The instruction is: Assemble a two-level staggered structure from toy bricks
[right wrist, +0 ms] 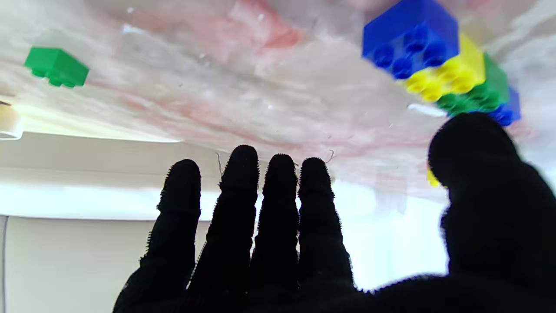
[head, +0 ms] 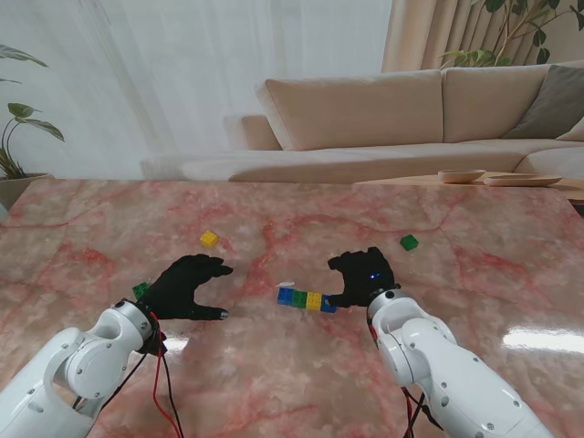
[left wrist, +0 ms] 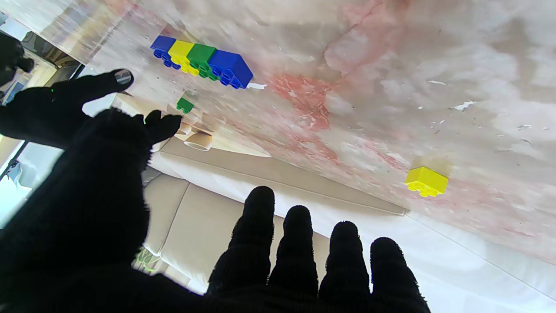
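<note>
A row of blue, green, yellow and blue bricks (head: 307, 300) (left wrist: 202, 61) (right wrist: 438, 71) lies flat on the marble table between my hands. My right hand (head: 363, 276) hovers just right of the row, fingers apart, its thumb close to the row's right end; nothing is held. Left of the row, my left hand (head: 187, 285) is open and empty. A loose yellow brick (head: 210, 239) (left wrist: 426, 181) sits farther from me, beyond the left hand. One loose green brick (head: 410, 242) (left wrist: 185, 104) (right wrist: 56, 66) lies beyond the right hand. Another green brick (head: 140, 290) peeks out at the left wrist.
The pink marble table (head: 292, 383) spreads wide around the bricks. A beige sofa (head: 411, 119) stands behind its far edge. Shallow dishes (head: 497, 177) rest on a side surface at the far right. Cables (head: 162, 383) hang from my left arm.
</note>
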Controlling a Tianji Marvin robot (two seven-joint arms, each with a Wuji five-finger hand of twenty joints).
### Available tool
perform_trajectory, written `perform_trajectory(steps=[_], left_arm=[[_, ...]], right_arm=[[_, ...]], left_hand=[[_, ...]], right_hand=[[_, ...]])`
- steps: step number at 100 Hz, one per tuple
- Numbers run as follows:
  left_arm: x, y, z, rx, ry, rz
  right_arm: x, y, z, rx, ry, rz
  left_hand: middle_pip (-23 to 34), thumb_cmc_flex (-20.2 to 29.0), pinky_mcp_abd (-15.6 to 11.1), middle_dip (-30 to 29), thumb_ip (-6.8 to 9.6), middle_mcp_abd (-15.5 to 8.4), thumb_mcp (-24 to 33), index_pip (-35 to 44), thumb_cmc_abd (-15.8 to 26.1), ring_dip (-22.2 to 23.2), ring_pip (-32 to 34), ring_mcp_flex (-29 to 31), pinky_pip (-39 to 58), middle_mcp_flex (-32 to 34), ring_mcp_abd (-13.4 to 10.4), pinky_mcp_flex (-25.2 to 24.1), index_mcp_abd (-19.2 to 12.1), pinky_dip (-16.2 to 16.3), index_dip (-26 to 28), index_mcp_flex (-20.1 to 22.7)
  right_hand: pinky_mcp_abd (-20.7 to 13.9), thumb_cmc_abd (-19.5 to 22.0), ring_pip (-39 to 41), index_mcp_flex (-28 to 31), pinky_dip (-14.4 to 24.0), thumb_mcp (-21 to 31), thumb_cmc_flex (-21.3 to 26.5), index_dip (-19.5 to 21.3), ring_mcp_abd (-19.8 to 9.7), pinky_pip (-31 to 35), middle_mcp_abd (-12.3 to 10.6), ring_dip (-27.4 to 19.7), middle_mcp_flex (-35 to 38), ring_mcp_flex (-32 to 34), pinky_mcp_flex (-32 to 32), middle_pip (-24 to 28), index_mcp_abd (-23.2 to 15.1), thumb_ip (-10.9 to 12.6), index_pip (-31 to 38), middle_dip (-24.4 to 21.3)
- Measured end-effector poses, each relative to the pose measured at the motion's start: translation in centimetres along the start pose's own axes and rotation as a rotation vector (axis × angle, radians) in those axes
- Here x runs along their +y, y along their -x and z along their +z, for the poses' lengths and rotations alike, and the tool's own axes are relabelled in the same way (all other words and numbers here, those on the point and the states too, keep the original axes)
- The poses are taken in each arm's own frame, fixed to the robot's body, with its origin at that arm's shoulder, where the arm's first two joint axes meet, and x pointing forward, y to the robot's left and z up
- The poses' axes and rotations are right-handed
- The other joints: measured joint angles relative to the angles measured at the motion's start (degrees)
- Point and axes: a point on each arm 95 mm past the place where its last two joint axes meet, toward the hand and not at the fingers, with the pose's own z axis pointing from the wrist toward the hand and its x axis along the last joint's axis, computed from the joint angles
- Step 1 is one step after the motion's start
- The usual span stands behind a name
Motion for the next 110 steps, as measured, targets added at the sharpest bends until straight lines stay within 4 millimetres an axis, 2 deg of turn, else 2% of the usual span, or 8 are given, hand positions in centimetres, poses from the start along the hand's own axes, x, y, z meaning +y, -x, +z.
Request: perform_trajectory(steps=[20,43,49,76,100,110], left_arm=[[0.0,-0.4,0.5,0.015,-0.002,-0.014],[0.0,-0.7,0.9,0.023,-0.010,-0.016],[-0.1,-0.7,0.9,0.024,-0.009,-0.018],[-0.1,-0.5,1.2,0.019,-0.002,-0.024],[-0.2,-0.4,1.5,0.005,0.006,-0.026],[-0.2,-0.3,1.6,0.002,0.009,-0.027]], right_arm=[[1.8,3.2,0.0,-0.041,-0.006,-0.057],[2.6,6.3,1.0,-0.112,-0.039,-0.065],[2.6,7.3,1.6,-0.131,-0.057,-0.067],[2.0,11.6,4.4,-0.160,-0.154,-0.127],[0.9,13.3,6.3,-0.196,-0.218,-0.119],[0.4,14.0,7.1,-0.233,-0.248,-0.088]], left_hand=[[0.0,0.0,0.0,0.0,0.00,0.0,-1.3,0.0,0.1,0.0,0.0,0.0,0.6,0.0,0.0,0.0,0.0,0.4,0.0,0.0],[0.0,0.0,0.0,0.0,0.14,0.0,-2.0,0.0,1.1,0.0,0.0,0.0,0.7,0.0,0.0,0.0,0.0,0.7,0.0,0.0],[0.0,0.0,0.0,0.0,0.64,0.0,-2.0,0.0,1.1,0.0,0.0,0.0,0.7,0.0,0.0,0.0,0.0,0.7,0.0,0.0],[0.0,0.0,0.0,0.0,0.65,0.0,-2.0,0.0,1.1,0.0,0.0,0.0,0.7,0.0,0.0,0.0,0.0,0.7,0.0,0.0],[0.0,0.0,0.0,0.0,0.65,0.0,-2.0,0.0,1.1,0.0,0.0,0.0,0.7,0.0,0.0,0.0,0.0,0.7,0.0,0.0],[0.0,0.0,0.0,0.0,0.65,0.0,-2.0,0.0,1.1,0.0,0.0,0.0,0.7,0.0,0.0,0.0,0.0,0.7,0.0,0.0]], right_hand=[[0.7,0.7,-4.2,0.0,-1.0,1.1,-0.8,-0.3,0.7,-3.9,0.4,-2.0,-0.9,-0.6,-0.6,-0.8,0.2,0.0,-0.6,-1.4],[0.7,1.4,-6.5,-3.0,-1.8,1.3,-0.6,-0.7,1.3,-6.7,1.3,-2.7,-3.9,-3.8,-3.3,-1.8,1.7,0.0,-1.5,-2.0],[0.7,1.4,-7.0,-3.7,-1.8,1.4,-0.6,-0.7,1.3,-7.0,1.4,-2.8,-5.1,-4.6,-3.9,-2.3,2.2,0.0,-1.8,-2.0],[0.7,1.6,-7.0,-8.6,-1.9,2.0,-0.6,-1.1,1.3,-9.1,2.1,-3.4,-10.0,-7.3,-5.2,-3.5,4.0,0.0,-4.3,-2.8],[0.7,1.7,-7.6,-12.5,-2.4,2.6,-0.6,-2.3,1.3,-9.8,3.4,-3.4,-14.9,-10.2,-5.7,-3.1,6.7,0.0,-8.0,-3.4],[0.7,1.8,-7.7,-14.0,-2.4,2.6,-0.6,-2.3,1.3,-9.8,4.1,-3.5,-16.2,-10.8,-6.0,-3.5,7.4,0.0,-7.3,-3.5]])
